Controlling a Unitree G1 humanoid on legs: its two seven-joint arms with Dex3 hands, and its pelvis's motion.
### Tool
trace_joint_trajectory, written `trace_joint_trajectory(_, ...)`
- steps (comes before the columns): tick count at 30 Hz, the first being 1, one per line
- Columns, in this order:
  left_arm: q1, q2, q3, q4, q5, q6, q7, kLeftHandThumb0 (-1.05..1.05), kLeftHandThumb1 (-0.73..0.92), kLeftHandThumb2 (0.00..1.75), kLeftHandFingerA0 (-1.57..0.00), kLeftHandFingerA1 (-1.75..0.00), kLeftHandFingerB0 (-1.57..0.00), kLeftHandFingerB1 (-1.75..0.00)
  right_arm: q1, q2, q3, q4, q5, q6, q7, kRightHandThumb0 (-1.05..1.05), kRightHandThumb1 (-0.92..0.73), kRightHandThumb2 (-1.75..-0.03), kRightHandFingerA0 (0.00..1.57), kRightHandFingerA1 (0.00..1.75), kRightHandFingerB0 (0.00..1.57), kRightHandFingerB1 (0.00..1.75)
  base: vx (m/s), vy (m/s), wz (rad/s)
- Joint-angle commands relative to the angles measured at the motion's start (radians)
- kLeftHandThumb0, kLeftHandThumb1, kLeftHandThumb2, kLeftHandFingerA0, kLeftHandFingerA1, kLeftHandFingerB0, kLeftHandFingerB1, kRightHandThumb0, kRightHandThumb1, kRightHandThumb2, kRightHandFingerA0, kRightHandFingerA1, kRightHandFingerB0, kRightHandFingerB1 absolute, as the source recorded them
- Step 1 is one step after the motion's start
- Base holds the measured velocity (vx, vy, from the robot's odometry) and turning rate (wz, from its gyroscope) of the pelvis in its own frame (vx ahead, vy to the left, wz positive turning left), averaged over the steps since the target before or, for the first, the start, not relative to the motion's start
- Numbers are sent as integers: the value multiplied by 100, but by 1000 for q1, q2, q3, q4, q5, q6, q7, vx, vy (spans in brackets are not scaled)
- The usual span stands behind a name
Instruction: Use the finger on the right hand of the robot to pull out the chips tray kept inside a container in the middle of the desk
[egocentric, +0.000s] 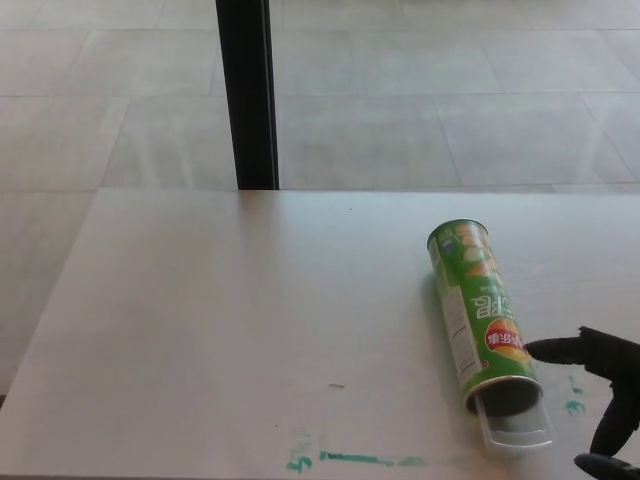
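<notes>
Now, head view: the tall green cardboard chips can (482, 315) lies on its side on the pale white desk (230, 320), right of centre, open mouth toward the near edge. A clear plastic tray (518, 428) pokes a little way out of that mouth. From the lower right comes the black right hand (605, 400), fingers (560, 350) spread apart, holding nothing, one fingertip just beside the can's near end
</notes>
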Motion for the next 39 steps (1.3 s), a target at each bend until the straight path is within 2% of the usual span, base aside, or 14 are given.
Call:
trace_joint_trajectory(1, -4, 29, 10, 6, -15, 8, -13, -47, 74, 62, -58, -64, -55, -55, -60, -37, 49, 65, -129, 15, 30, -12, -57, -57, 89, 97, 33, 38, 0, 0, 0)
trace_joint_trajectory(6, -2, 34, 5, -1, -8, 11, -13, -47, 74, 62, -58, -64, -54, -54, -107, -61, 92, 107, -185, -5, 37, -17, -56, -57, 89, 98, 35, 38, 0, 0, 0)
trace_joint_trajectory(8, -7, 32, 19, 5, -22, 23, -16, -47, 74, 62, -58, -66, -53, -55, -115, -75, 117, 115, -233, -21, 35, -22, -55, -58, 91, 87, 36, 38, 0, 0, 0)
trace_joint_trajectory(12, -1, 34, 15, -1, -15, 15, -18, -48, 74, 62, -59, -67, -56, -57, -115, -86, 156, 131, -308, -44, 12, -16, -52, -55, 96, 87, 38, 37, 0, 0, 0)
trace_joint_trajectory(17, -12, 30, 21, 10, -17, 20, -11, -47, 72, 61, -58, -63, -56, -54, -138, -91, 203, 178, -375, -61, 3, -15, -52, -56, 93, 101, 39, 40, 0, 0, 0)
trace_joint_trajectory(20, -14, 30, 12, 8, -7, 15, -8, -47, 73, 61, -58, -64, -54, -54, -148, -77, 221, 175, -401, -46, 6, -14, -53, -55, 91, 100, 38, 38, 0, 0, 0)
trace_joint_trajectory(21, -10, 32, 3, 0, 1, 7, -8, -48, 73, 62, -59, -65, -56, -55, -158, -68, 238, 177, -419, -45, 6, -14, -53, -55, 89, 107, 39, 38, 0, 0, 0)
trace_joint_trajectory(23, -16, 30, 6, 6, -1, 19, 2, -47, 73, 62, -60, -65, -56, -55, -168, -65, 257, 193, -446, -59, -9, -15, -52, -55, 93, 96, 39, 38, 0, 0, 0)
trace_joint_trajectory(26, -16, 27, 7, 8, -2, 18, 4, -47, 73, 62, -60, -66, -56, -55, -173, -68, 269, 206, -469, -69, -17, -15, -52, -55, 93, 98, 39, 39, 0, 0, 0)
trace_joint_trajectory(27, -16, 28, 8, 8, -5, 19, 0, -47, 73, 61, -59, -65, -55, -54, -174, -66, 276, 212, -482, -67, -20, -14, -51, -55, 91, 105, 39, 39, 0, 0, 0)
trace_joint_trajectory(29, -12, 31, 3, -1, -1, 6, -9, -49, 73, 62, -59, -65, -58, -55, -185, -69, 302, 258, -539, -76, -51, -15, -51, -55, 94, 107, 41, 40, 0, 0, 0)
trace_joint_trajectory(31, -14, 32, 1, 0, 0, 9, -10, -48, 73, 62, -59, -65, -56, -55, -204, -71, 329, 278, -589, -44, -27, -19, -53, -55, 92, 106, 38, 39, 0, 0, 0)
trace_joint_trajectory(35, -16, 31, 0, 1, -1, 14, -7, -48, 73, 61, -58, -63, -55, -54, -220, -49, 342, 311, -594, -34, -35, -21, -53, -57, 91, 104, 39, 41, 0, 0, 0)
trace_joint_trajectory(39, -10, 31, -3, -4, -2, 4, -21, -48, 74, 62, -55, -64, -55, -56, -223, -14, 380, 352, -645, -37, -76, -20, -49, -54, 97, 107, 41, 42, 0, 0, 0)
